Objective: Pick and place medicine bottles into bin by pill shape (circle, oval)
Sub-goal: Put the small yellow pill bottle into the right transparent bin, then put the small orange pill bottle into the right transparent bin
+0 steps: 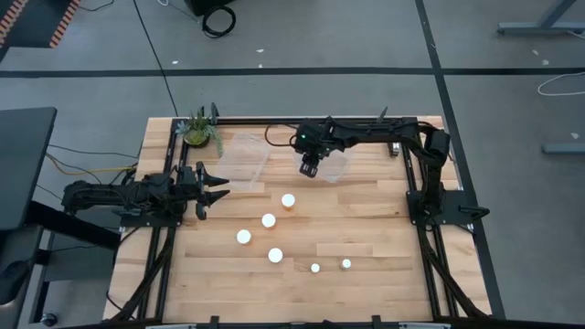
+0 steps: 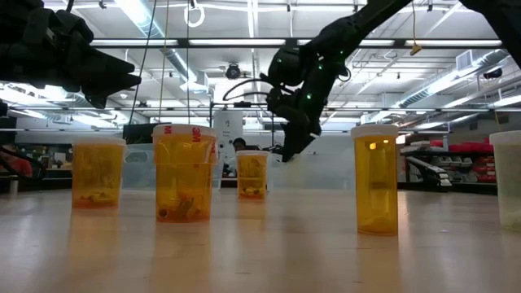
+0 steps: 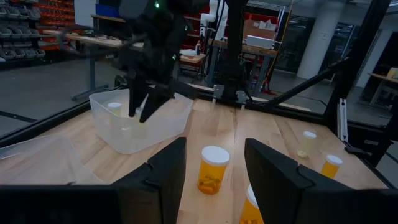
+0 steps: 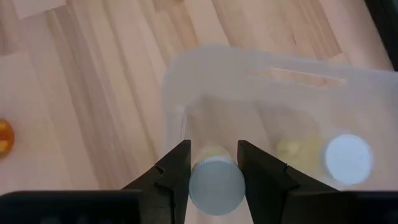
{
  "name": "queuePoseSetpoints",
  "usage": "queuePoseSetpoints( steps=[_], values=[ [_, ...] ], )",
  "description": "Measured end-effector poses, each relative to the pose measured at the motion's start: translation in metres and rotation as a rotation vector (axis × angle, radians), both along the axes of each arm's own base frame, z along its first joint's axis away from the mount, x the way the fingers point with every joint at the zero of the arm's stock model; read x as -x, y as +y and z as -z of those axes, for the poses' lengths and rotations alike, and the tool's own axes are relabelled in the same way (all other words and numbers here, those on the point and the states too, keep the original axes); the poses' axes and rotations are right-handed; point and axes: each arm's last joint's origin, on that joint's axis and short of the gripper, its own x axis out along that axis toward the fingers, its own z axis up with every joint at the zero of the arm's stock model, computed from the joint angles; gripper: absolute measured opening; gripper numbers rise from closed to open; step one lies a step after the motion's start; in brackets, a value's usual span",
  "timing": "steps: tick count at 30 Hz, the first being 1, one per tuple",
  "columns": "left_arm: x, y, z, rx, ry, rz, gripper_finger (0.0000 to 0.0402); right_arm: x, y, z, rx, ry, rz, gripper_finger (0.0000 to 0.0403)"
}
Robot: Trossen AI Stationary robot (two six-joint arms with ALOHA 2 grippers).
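1. Nearest the surface's front edge, right of the middle, stand one narrow bottle (image 1: 315, 268) and a second narrow bottle (image 1: 346, 263). They are upright, white caps up, near each other but not touching.
2. At the left edge of the surface (image 1: 393, 228), the left end effector (image 1: 212, 187) hovers with its fingers (image 3: 163, 171) spread apart and nothing between them. It points toward the middle of the surface.
3. In the far left corner sits a small green potted plant (image 1: 199, 128).
4. Just right of the plant, by the far edge, lies the left bin (image 1: 242, 157), clear plastic.
5. Four wide bottles (image 1: 269, 220) stand upright in the middle of the surface in a loose diagonal group. None touches another, and all sit between the left end effector and the two narrow ones.
6. The right end effector (image 1: 311, 167) hangs above the right bin (image 1: 340, 163), which sits just beside the left bin along the far edge. Its fingers are closed on the held bottle (image 4: 216, 183), gripped just under the white cap, over the bin's interior.
7. Inside the right bin lies one binned bottle (image 4: 348, 158), cap visible, apart from the held one.
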Motion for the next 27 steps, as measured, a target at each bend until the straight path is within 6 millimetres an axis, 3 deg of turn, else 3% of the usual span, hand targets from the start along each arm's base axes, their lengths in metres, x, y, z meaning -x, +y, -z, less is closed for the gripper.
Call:
queuePoseSetpoints(
  steps=[15,27],
  values=[
    [0.0000,0.0000,0.0000,0.000,0.000,0.000,0.0172,0.0009,0.0003,0.0055,0.004,-0.011,0.001,0.0134],
    [0.0000,0.0000,0.0000,0.000,0.000,0.000,0.0172,0.0004,0.0001,0.0051,0.011,-0.015,-0.005,0.0176]
  ],
)
